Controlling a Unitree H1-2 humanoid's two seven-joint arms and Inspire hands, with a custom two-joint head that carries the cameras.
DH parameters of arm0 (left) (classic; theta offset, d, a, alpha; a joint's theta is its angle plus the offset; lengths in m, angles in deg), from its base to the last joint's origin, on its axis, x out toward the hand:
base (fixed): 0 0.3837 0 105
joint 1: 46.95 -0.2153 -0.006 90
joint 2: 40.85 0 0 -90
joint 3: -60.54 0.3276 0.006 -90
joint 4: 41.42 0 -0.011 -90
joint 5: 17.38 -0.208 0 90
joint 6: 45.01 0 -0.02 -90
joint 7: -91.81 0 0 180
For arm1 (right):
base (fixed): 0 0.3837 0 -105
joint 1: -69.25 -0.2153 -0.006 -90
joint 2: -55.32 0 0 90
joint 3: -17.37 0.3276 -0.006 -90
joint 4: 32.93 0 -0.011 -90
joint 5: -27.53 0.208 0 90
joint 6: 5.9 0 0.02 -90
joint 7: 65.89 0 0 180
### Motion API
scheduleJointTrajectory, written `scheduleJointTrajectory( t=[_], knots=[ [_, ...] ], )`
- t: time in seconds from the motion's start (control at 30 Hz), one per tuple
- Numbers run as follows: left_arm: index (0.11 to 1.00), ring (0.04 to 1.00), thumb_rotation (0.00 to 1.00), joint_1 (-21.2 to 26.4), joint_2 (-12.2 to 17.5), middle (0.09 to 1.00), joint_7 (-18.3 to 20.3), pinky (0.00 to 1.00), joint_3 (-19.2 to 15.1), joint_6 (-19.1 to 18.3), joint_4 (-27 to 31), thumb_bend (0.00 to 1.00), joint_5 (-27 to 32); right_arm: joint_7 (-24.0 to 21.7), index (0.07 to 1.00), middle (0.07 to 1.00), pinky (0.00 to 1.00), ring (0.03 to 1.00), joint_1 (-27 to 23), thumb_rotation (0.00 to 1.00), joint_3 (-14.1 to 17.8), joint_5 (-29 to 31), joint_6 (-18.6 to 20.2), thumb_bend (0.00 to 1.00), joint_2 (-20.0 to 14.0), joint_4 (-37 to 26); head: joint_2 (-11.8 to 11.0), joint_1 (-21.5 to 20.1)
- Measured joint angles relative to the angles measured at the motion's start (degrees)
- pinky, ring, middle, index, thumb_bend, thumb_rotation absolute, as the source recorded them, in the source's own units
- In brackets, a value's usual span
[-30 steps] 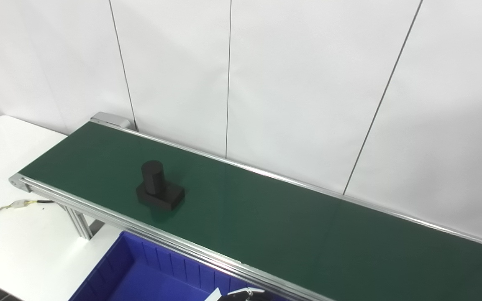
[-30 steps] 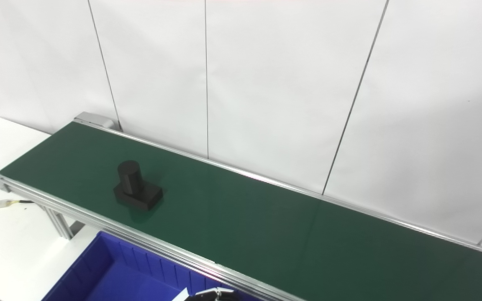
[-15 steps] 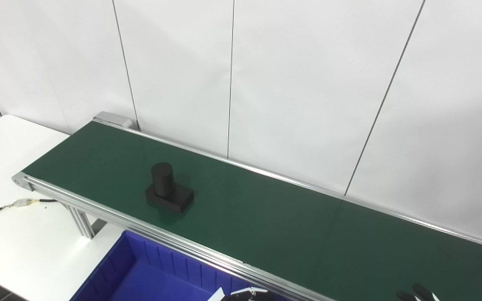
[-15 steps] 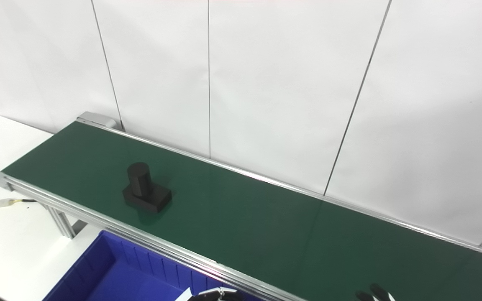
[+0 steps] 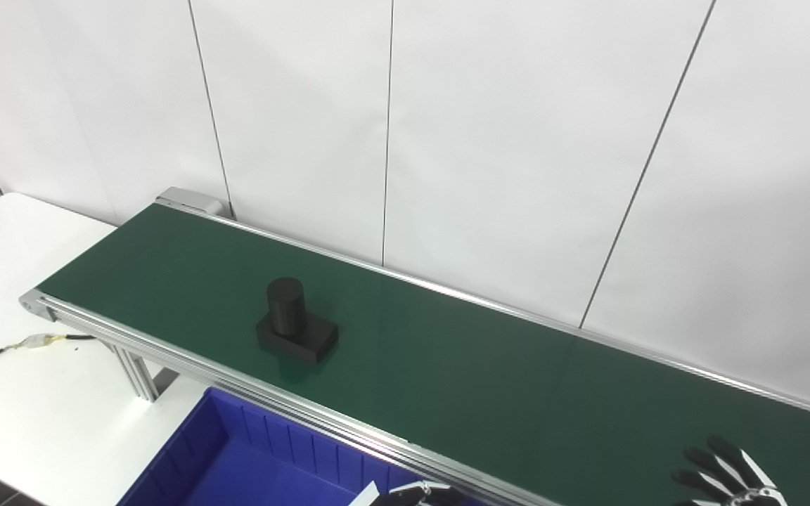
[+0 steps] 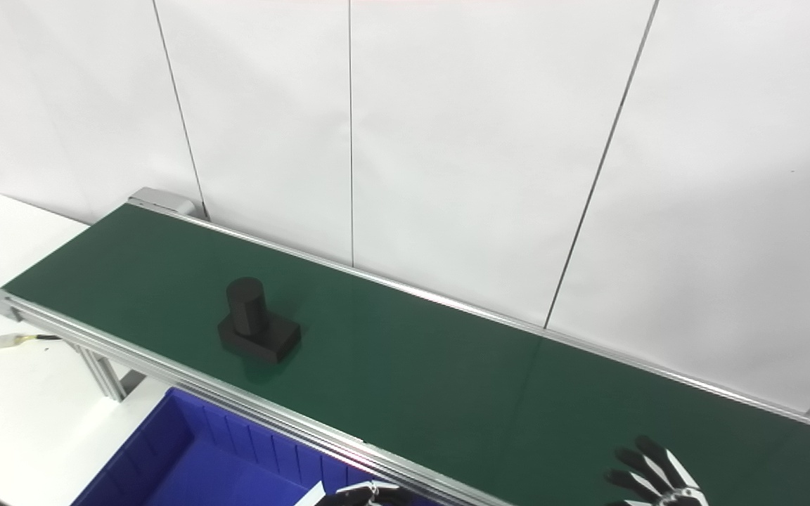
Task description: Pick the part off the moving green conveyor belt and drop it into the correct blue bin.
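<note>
Black part (image 5: pixel 296 330), green belt (image 5: pixel 447 365), blue bin (image 5: pixel 250 464), white table (image 5: pixel 18 393).

**Part on belt, bin below**

I see the black part (image 5: pixel 296 328): a flat rectangular base with an upright cylinder on top, standing on the green conveyor belt (image 5: pixel 461 379), toward its left end and closer to the near rail. Nothing is touching it. The blue bin (image 5: pixel 250 464) sits just below the belt's near edge, its ribbed inner wall showing.
</note>
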Motion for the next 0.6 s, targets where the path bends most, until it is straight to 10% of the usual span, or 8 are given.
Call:
scheduleJointTrajectory(
  t=[0.6],
  knots=[
    [0.778, 0.673, 0.17, 0.92, -0.07, 0.777, -0.83, 0.54, 0.41, 0.00, -1.12, 0.98, 0.03, -1.19, 0.845, 0.783, 0.55, 0.708, -4.31, 0.36, 0.04, -3.37, 5.22, 0.77, 0.22, -2.71, -0.35, -0.26]
  ],
)
